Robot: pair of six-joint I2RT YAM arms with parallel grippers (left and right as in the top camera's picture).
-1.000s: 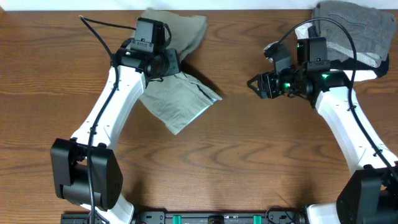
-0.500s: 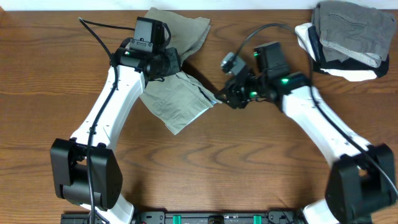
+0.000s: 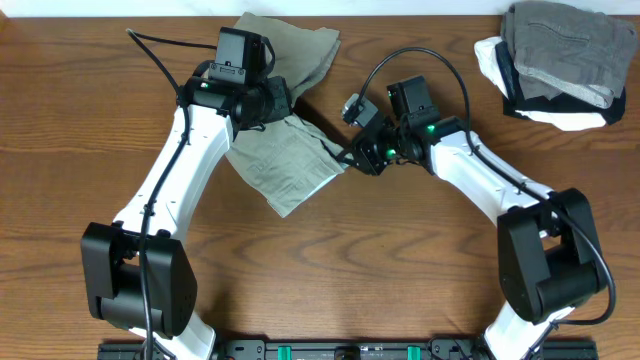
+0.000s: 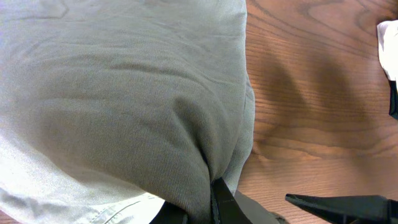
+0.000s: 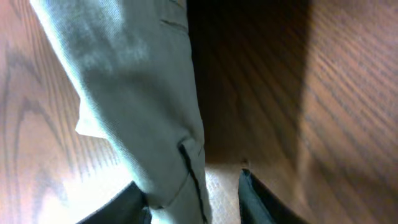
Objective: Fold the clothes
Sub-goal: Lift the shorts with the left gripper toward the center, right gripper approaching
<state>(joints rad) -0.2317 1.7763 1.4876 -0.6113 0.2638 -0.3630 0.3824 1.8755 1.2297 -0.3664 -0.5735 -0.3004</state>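
The pale khaki-green shorts [image 3: 290, 165] lie crumpled at the back left of the wooden table, one part bunched toward the far edge. My left gripper [image 3: 275, 105] is shut on a fold of them; in the left wrist view the fabric [image 4: 124, 106] fills the left and middle of the frame and is pinched at the fingers [image 4: 208, 202]. My right gripper [image 3: 352, 158] is at the shorts' right corner. In the right wrist view its fingers [image 5: 193, 199] are apart, with the seamed edge of the shorts [image 5: 137, 106] between them, close to the left finger.
A stack of folded garments [image 3: 560, 40], grey on top of white and black, sits at the back right corner. Its white edge shows in the left wrist view [image 4: 388, 43]. Bare wooden table [image 3: 420, 270] lies toward the front.
My right arm has swung left from beside the garment stack to the right corner of the shorts. The left arm and its hold have not moved.
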